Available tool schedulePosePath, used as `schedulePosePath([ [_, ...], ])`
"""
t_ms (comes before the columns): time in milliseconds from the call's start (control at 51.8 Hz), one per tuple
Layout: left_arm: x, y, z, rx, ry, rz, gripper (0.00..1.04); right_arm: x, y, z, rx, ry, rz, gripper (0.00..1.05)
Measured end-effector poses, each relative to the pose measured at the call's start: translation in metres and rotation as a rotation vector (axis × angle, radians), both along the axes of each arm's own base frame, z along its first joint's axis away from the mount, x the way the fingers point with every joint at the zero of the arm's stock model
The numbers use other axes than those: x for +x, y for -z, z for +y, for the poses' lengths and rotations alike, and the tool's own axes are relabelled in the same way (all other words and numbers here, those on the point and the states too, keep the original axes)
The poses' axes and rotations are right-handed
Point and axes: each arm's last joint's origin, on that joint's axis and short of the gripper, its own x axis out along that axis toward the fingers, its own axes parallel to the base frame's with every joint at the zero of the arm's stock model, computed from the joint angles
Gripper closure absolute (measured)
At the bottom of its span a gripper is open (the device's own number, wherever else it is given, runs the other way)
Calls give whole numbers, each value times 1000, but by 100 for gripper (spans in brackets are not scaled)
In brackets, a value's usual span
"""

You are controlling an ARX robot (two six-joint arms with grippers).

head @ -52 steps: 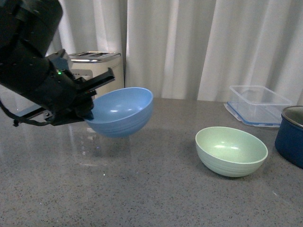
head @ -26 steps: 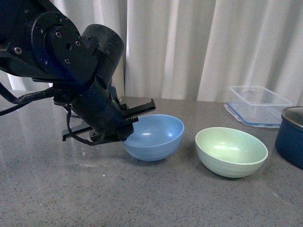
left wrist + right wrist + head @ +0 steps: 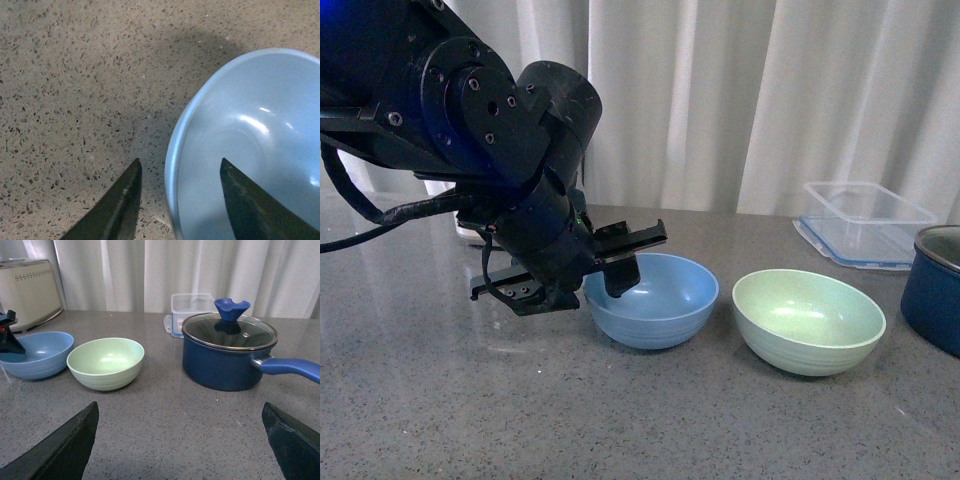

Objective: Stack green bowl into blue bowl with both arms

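The blue bowl [image 3: 655,300] sits upright on the grey counter, left of the green bowl [image 3: 808,320], with a small gap between them. My left gripper [image 3: 582,270] is open, its jaws straddling the blue bowl's left rim without gripping it; in the left wrist view one finger is outside the blue bowl [image 3: 250,135] and one inside, around my left gripper [image 3: 180,195]. My right gripper [image 3: 182,440] is open and empty, low over the counter, facing the green bowl [image 3: 106,363] and the navy pot. It is out of the front view.
A dark navy pot [image 3: 229,352] with a glass lid stands right of the green bowl, also at the front view's right edge [image 3: 935,290]. A clear blue-rimmed container [image 3: 865,222] sits behind it. A toaster [image 3: 29,292] stands at the back left. White curtains close the back.
My left arm carried the blue bowl down and right, set it on the counter beside the green bowl, and its jaws opened off the rim. The green bowl has not moved.
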Motion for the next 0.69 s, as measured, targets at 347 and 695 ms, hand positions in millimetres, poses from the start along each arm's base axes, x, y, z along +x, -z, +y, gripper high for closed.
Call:
schedulePosePath([
  [347,-65,-79,28,-33,66,-441,6,0,0,0,0,0,0,10],
  [695,-139,-32,91,250,-102,-714,61,0,0,0,0,0,0,10],
])
